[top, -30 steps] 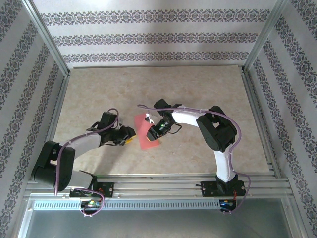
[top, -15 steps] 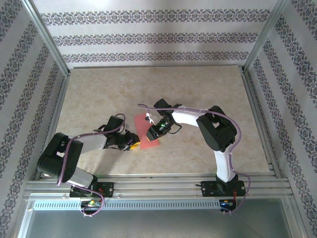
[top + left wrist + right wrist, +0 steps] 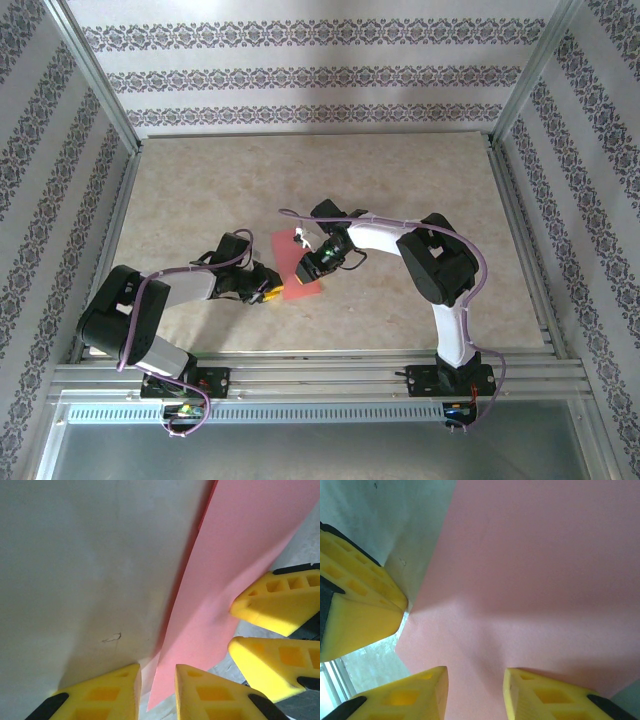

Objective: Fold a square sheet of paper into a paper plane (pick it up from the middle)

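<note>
Pink-red paper sheet (image 3: 288, 255) sits on the marble-look worktop (image 3: 400, 200), a bit left of centre and closer to the near edge than the far one. It lies diagonal, with both arms on it. Right gripper (image 3: 312, 270) reaches in from the right and sits over the sheet's right part. In the right wrist view its jaws stand partly apart, with both yellow fingertips (image 3: 420, 690) down against the paper and a soft bulge in the paper between them. It reads as contact on the sheet rather than a pinch. Left gripper (image 3: 271, 290) is at the sheet's near-left edge, low to the worktop. In the left wrist view its jaws are narrow but with a clear gap, and the sheet's edge runs into that gap. That edge is lifted off the surface, with a shadow under it. Can't tell whether either left finger touches the paper. The two grippers are close together, the right one's fingertips just beside the left one's on the sheet's opposite edge. From above, can't tell if the sheet is folded.
</note>
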`<state>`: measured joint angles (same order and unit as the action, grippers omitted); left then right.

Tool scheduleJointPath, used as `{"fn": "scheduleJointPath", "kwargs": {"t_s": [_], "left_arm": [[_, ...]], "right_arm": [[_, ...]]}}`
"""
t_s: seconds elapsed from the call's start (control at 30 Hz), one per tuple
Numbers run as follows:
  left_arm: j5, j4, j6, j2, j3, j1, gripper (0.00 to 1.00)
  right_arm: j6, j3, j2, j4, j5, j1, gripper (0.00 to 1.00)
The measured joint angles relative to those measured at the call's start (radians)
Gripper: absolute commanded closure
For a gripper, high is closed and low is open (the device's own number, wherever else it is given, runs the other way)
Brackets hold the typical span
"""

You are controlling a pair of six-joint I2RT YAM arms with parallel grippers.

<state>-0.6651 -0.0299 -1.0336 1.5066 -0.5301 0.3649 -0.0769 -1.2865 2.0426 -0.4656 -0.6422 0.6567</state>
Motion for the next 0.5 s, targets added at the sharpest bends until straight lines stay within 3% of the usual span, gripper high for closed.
{"fn": "scheduleJointPath", "kwargs": {"t_s": [0.5], "left_arm": [[0.12, 0.079, 0.016, 0.022, -0.08, 0.089, 0.75]], "right_arm": [[-0.026, 0.02, -0.004, 0.034, -0.019, -0.007, 0.6]]}}
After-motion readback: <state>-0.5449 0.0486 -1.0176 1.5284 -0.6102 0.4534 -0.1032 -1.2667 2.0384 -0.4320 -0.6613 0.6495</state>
